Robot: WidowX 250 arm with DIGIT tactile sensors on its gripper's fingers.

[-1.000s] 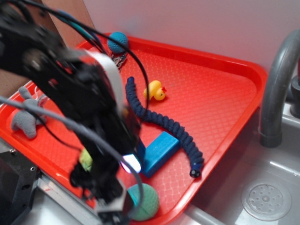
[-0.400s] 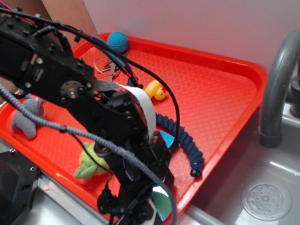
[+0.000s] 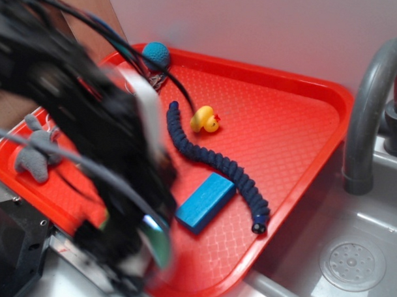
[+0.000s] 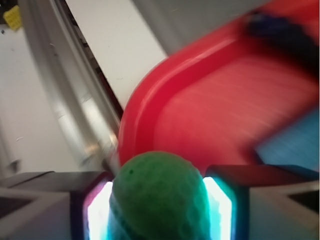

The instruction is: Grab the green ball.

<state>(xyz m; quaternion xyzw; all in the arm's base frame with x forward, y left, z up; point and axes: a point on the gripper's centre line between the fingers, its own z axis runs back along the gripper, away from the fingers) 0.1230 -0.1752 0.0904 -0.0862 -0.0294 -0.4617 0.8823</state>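
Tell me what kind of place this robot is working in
Probably a toy kitchen sink station. A grey faucet arches over a grey basin with a drain, and a red tray of small toys sits beside it. The gripper holds the green ball.

Motion blur and the arm's bulk hide much of both views.

In the exterior view the black arm (image 3: 87, 133) is smeared across the left half of the frame, covering the near-left part of the red tray (image 3: 294, 99) and a little of the grey plush toy (image 3: 32, 157); the hand (image 3: 147, 254) at lower left is too blurred to read, and the green ball cannot be made out there. The grey faucet (image 3: 367, 116) is cut off by the right edge. In the wrist view the green ball (image 4: 157, 200) is cropped by the bottom edge, and the blue block (image 4: 292, 145) and a dark object at upper right are blurred.
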